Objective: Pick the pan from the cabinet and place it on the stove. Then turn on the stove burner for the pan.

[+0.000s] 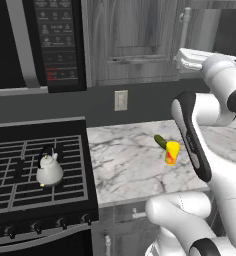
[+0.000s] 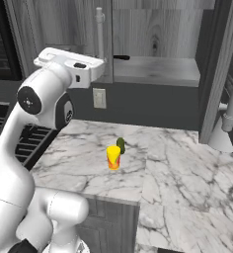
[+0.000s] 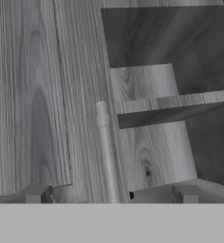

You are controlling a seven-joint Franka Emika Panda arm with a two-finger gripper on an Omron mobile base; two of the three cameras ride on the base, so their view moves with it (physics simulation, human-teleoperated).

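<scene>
Hand view: end effector (image 3: 111,194) spread wide, grasping nothing, facing the cabinet (image 3: 33,95) door's bar handle (image 3: 106,156).

Home kitchen, rendered. Black gas stove (image 1: 37,165) with iron grates and front knobs, white kettle (image 1: 49,170) on it. Black microwave (image 1: 37,42) mounted above. Grey wood-grain wall cabinet (image 2: 153,34) with bar handle (image 2: 99,34), one side open. Marble counter (image 2: 163,163) with wall outlet (image 1: 121,100) behind, small yellow cup (image 2: 113,157) on top. Low cabinets (image 1: 122,225) below.
</scene>
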